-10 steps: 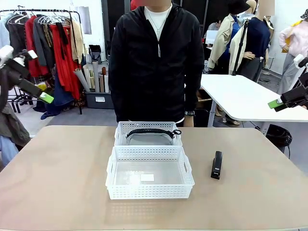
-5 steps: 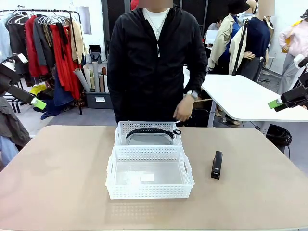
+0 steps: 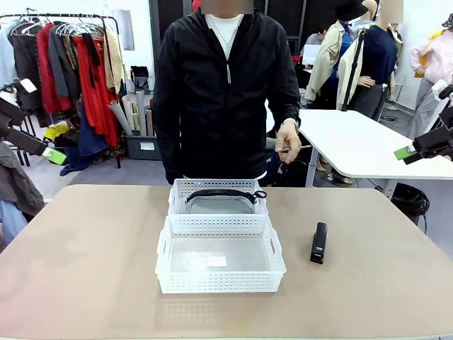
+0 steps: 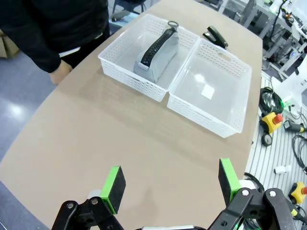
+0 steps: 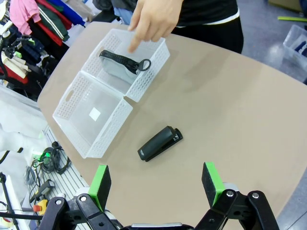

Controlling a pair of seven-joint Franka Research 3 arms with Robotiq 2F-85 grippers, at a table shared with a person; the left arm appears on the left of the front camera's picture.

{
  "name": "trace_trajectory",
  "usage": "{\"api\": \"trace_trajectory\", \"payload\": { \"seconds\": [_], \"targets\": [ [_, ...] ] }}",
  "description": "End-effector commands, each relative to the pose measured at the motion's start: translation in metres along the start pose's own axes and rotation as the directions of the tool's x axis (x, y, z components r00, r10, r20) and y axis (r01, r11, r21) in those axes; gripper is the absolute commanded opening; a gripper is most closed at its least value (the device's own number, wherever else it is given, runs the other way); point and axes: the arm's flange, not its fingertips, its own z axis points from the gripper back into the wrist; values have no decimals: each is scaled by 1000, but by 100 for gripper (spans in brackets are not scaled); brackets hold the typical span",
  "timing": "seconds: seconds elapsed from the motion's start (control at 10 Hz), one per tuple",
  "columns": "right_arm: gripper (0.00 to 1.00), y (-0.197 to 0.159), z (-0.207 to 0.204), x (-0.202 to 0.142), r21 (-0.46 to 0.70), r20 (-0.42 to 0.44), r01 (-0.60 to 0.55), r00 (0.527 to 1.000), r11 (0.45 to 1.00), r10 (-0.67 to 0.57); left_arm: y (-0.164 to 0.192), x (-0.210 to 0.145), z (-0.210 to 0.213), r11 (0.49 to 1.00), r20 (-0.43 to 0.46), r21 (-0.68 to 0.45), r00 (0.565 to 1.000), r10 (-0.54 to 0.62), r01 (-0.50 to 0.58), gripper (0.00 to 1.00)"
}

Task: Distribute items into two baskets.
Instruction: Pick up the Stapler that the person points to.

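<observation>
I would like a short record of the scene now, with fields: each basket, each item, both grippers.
far basket: holds the waist bag, strap on top
near basket: no item inside, only a small white label
stapler: lying on the table, on the robot's right of the near basket, outside both
left gripper: open, raised, holding nothing
right gripper: open, raised, holding nothing
</observation>
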Motion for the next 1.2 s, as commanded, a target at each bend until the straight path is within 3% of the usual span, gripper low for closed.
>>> {"api": "trace_trajectory", "payload": {
  "seconds": [0.0, 1.1],
  "targets": [
    [100, 2, 1, 1, 2, 4, -1, 1000, 1000, 1, 6, 2, -1, 1000, -4, -4, 1000, 4, -4, 100],
    [100, 2, 1, 1, 2, 4, -1, 1000, 1000, 1, 6, 2, -1, 1000, -4, -4, 1000, 4, -4, 100]
  ]
}}
